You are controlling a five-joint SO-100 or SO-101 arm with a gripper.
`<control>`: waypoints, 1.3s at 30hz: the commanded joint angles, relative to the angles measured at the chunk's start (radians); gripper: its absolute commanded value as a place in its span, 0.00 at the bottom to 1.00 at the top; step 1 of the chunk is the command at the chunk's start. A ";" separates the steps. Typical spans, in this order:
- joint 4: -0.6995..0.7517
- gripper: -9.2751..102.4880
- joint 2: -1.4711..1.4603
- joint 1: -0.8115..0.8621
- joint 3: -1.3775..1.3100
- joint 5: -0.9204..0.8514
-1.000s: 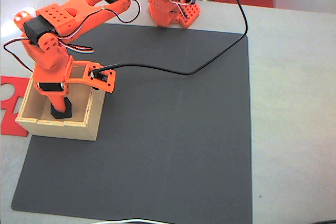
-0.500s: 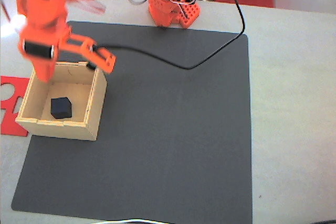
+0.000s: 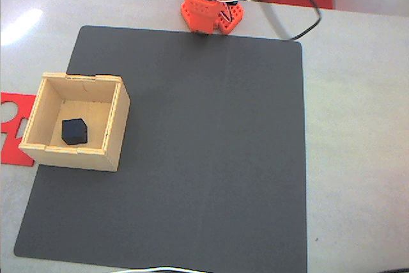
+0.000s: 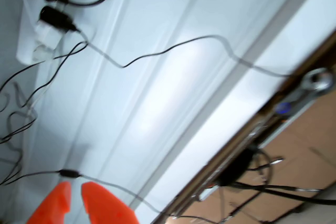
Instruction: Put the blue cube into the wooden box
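Observation:
In the fixed view the wooden box (image 3: pixel 119 124) stands on the left part of a black mat. The blue cube (image 3: pixel 74 131), almost black, lies on the box floor near its front-left, with nothing touching it. The orange arm's base (image 3: pixel 209 11) stands at the mat's far edge. In the wrist view my gripper (image 4: pixel 75 188) enters from the bottom left. Its two orange fingertips (image 4: pixel 102 203) stand a narrow gap apart with nothing between them, and they point at a white surface with cables.
A flat red cut-out piece (image 3: pixel 13 103) lies left of the box, off the black mat (image 3: pixel 211 145). A black cable (image 3: pixel 307 20) loops near the base. A white power strip (image 4: pixel 37 30) with plugs shows at the top left of the wrist view.
The arm has lifted out of the box and swung up and back, leaving the fixed view except for its base. The cube has stayed lying in the box.

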 commanded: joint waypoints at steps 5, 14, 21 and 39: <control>-0.028 0.08 0.526 -0.302 0.199 0.038; -0.319 0.08 1.075 -0.314 0.910 -0.012; -0.419 0.08 1.324 -0.319 1.319 -0.046; -0.796 0.08 1.378 -0.202 2.192 -0.029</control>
